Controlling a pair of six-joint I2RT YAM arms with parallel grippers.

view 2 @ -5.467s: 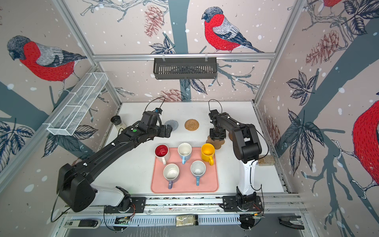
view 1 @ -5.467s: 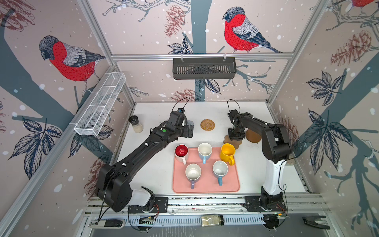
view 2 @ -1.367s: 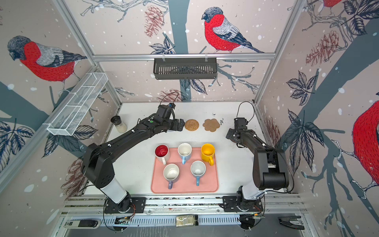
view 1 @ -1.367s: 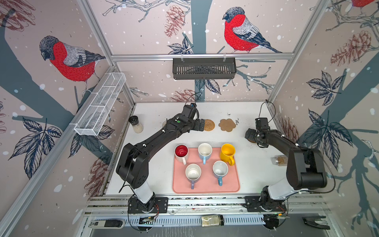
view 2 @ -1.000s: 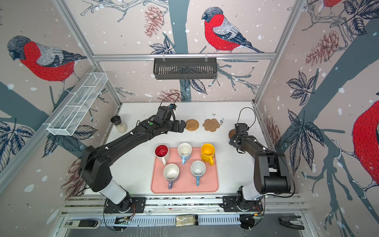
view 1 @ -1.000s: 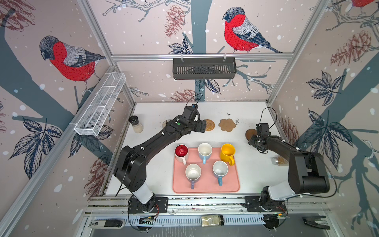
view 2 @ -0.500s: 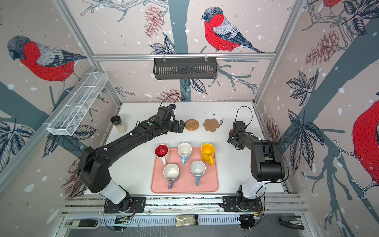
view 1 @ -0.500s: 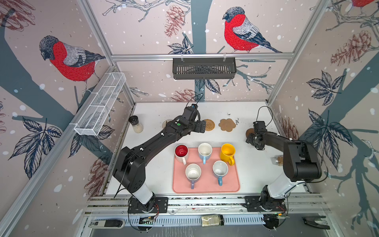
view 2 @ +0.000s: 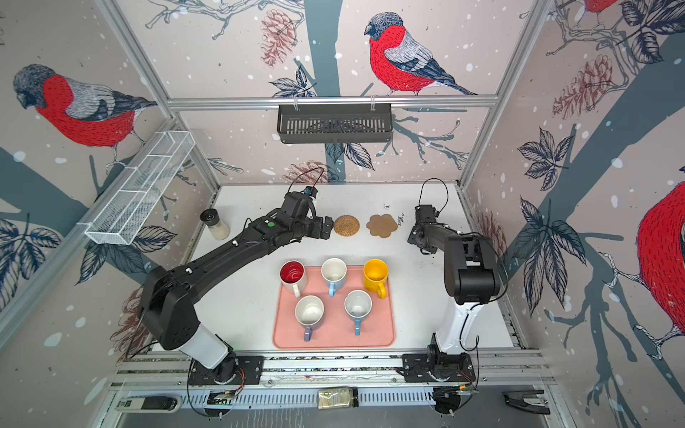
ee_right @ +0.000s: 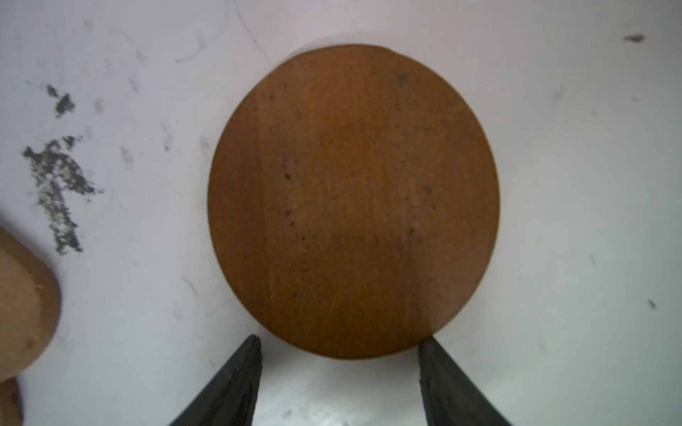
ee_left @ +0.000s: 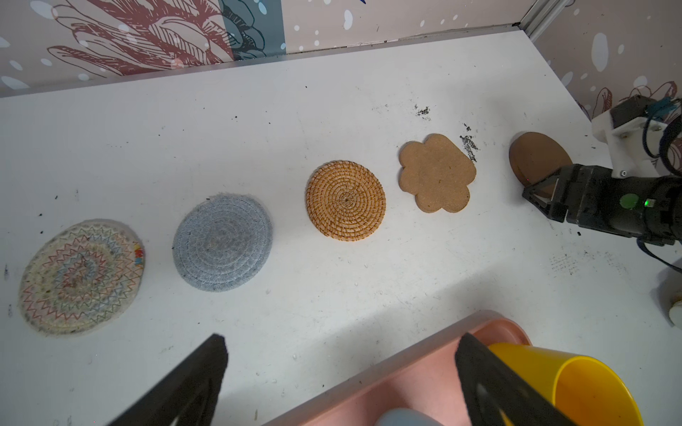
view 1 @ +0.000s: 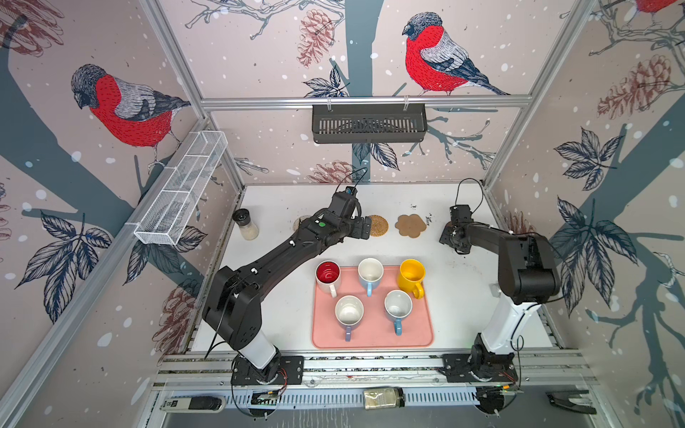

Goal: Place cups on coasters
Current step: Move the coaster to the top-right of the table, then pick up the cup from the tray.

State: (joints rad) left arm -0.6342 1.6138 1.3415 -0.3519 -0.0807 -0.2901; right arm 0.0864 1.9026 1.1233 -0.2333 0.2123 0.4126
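Five cups stand on the pink tray (view 1: 371, 339): a white one with red inside (view 1: 327, 275), two light blue (view 1: 370, 272) (view 1: 397, 307), a yellow one (view 1: 411, 276) and a lavender one (view 1: 348, 313). The coasters lie in a row behind the tray: beige woven (ee_left: 81, 276), grey-blue (ee_left: 222, 242), rattan (ee_left: 345, 201), cork flower (ee_left: 436, 172) and wooden disc (ee_right: 352, 199). My left gripper (ee_left: 341, 339) hangs open and empty beside the rattan coaster (view 1: 378, 225). My right gripper (ee_right: 338, 339) is open, its tips flanking the disc's near edge, and it hides the disc in both top views.
A black-lidded glass jar (view 1: 244, 224) stands at the back left of the white table. A white wire basket (view 1: 181, 192) hangs on the left wall and a black shelf (view 1: 369, 124) on the back wall. Dark smudges (ee_left: 468, 142) mark the table by the cork coaster.
My right gripper has opened wider over the wooden disc, and its arm has swung so the gripper now covers the disc from above. The left arm has moved a little to the right.
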